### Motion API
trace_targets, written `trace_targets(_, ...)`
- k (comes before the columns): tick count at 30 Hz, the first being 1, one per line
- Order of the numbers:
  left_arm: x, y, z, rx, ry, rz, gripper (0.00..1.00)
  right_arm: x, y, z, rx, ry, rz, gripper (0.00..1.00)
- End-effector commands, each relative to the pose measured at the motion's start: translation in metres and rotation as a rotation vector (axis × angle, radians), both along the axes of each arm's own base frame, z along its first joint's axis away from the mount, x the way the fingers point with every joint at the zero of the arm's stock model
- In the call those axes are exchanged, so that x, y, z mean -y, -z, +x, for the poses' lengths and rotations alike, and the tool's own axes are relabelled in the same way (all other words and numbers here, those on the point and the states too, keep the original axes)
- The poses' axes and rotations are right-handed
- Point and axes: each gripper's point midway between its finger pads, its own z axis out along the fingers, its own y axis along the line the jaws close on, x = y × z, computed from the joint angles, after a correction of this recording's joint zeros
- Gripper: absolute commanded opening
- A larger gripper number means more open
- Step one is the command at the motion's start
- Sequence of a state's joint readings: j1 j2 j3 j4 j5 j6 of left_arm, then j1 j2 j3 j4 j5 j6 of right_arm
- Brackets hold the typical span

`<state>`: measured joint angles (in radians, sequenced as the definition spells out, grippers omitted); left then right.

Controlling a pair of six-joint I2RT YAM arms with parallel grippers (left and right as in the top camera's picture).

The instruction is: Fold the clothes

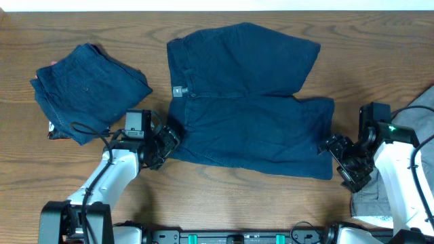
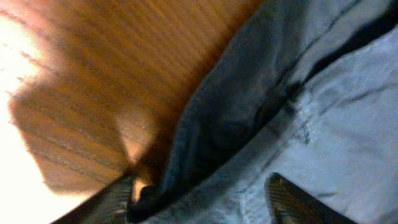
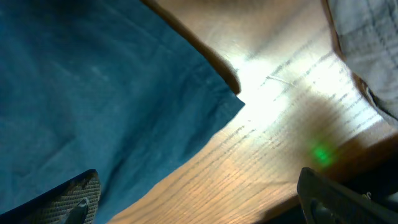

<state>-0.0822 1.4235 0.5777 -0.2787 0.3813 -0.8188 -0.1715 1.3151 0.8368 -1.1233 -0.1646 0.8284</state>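
Centrally on the table (image 1: 224, 196), navy shorts (image 1: 251, 115) are laid flat. Both near corners are bracketed, apparently for a fold: the waistband edge is straddled by the left gripper (image 1: 168, 141), jaws apart, and the hem corner by the right gripper (image 1: 333, 150), jaws likewise apart. A folded pair (image 1: 88, 91) is set aside at left.

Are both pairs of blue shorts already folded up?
No, only the left shorts are a folded bundle; the middle shorts lie spread flat on the table.
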Motion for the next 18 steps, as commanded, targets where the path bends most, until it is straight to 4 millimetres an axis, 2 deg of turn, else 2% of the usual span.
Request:
trace_targets(1, -0.003, 0.012, -0.010, -0.036, -0.007, 0.024, 0.36, -0.003, 0.007, -0.011, -0.037, 0.047, 0.013, 0.99)
trace_targets(3, -0.003, 0.011, -0.010, -0.035, -0.007, 0.023, 0.22, -0.004, 0.012, -0.017, -0.056, 0.055, 0.015, 0.99)
trace_targets(6, 0.004, 0.010, -0.012, -0.044, 0.007, -0.014, 0.10, -0.006, 0.020, -0.026, -0.083, 0.062, 0.024, 0.99)
trace_targets(13, 0.008, 0.010, -0.022, -0.084, 0.021, -0.040, 0.06, -0.011, 0.029, -0.039, -0.120, 0.063, 0.047, 0.99)
trace_targets(18, 0.007, 0.014, -0.038, -0.142, 0.053, -0.029, 0.06, -0.019, 0.042, -0.033, -0.073, 0.066, 0.091, 0.99)
